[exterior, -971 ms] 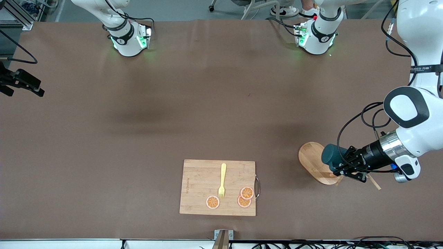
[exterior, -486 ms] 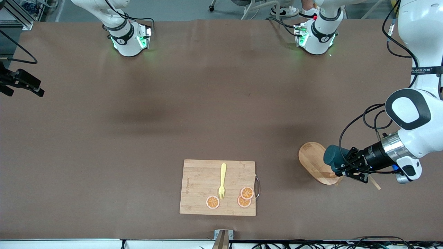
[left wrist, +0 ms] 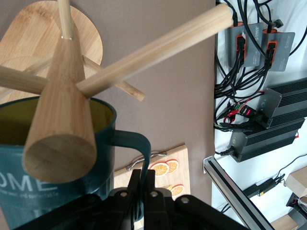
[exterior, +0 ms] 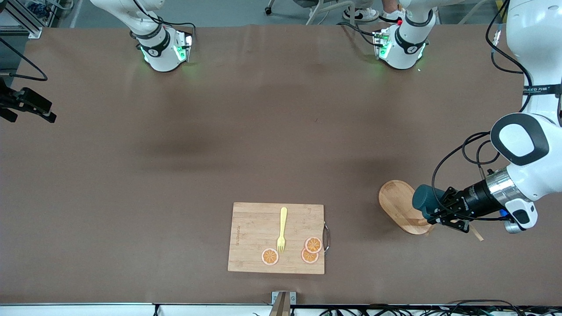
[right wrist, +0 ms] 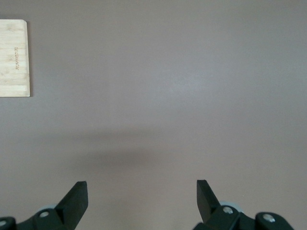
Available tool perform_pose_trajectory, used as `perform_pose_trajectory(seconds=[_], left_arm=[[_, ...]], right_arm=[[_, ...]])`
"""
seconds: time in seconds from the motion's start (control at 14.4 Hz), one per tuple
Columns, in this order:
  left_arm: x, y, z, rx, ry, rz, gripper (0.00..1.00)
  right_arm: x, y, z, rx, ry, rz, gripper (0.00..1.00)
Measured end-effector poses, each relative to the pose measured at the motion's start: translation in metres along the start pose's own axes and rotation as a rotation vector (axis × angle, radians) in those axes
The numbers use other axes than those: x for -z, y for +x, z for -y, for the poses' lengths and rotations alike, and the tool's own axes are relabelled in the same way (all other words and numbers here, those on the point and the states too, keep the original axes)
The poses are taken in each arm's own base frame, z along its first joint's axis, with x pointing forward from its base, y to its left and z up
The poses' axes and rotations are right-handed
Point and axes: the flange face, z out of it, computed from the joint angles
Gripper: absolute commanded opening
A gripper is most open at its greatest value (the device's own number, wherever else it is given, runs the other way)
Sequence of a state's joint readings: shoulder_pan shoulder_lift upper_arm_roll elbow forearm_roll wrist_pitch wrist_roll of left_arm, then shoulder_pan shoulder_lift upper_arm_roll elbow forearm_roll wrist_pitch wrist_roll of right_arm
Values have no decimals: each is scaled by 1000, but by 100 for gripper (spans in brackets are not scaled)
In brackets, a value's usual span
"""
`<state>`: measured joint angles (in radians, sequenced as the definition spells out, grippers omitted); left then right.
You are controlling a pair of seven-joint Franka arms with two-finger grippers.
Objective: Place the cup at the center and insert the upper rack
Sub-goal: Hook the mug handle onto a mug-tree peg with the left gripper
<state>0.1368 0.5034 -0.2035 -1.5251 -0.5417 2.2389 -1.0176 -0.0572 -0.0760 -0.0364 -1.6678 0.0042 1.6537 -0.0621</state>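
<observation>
At the left arm's end of the bench (exterior: 281,145), the left tool (exterior: 434,213) is clenched on the handle of the cup (exterior: 423,199), as the left wrist view shows with the fingers (left wrist: 144,184) pinched on the handle loop. The cup hangs among the pegs of the upper rack (exterior: 397,206), whose oval base sits on the bench beneath it; the central post (left wrist: 60,124) crosses the cup's mouth and one peg (left wrist: 153,50) angles away above the rim.

Risks noted:
- The cup may still be hooked on a peg. Drawing it off at the wrong angle could drag or tip the rack, which nothing holds down.
- The grip is on the thin handle alone. The cup's weight sits off to one side of the pinch, so it could swing or slip during the carry.
- The cutting board (exterior: 276,238), nearer the front camera toward mid-bench, carries a fork (exterior: 282,230) and orange slices (exterior: 310,251). A low carry could disturb them.

The right tool (right wrist: 141,199) is released, jaws wide, hanging over bare bench; that arm waits.
</observation>
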Motion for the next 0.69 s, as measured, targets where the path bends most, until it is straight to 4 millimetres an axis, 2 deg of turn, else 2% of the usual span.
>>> perform_pose_trajectory(seconds=[0.14, 0.35, 0.69], left_arm=[[0, 0, 0, 0, 0, 0, 46], [1, 1, -1, 0, -3, -1, 100], [9, -2, -7, -22, -21, -5, 100]], right_arm=[[0, 0, 0, 0, 0, 0, 100], [0, 0, 0, 0, 0, 0, 100], [0, 0, 0, 0, 0, 0, 100]])
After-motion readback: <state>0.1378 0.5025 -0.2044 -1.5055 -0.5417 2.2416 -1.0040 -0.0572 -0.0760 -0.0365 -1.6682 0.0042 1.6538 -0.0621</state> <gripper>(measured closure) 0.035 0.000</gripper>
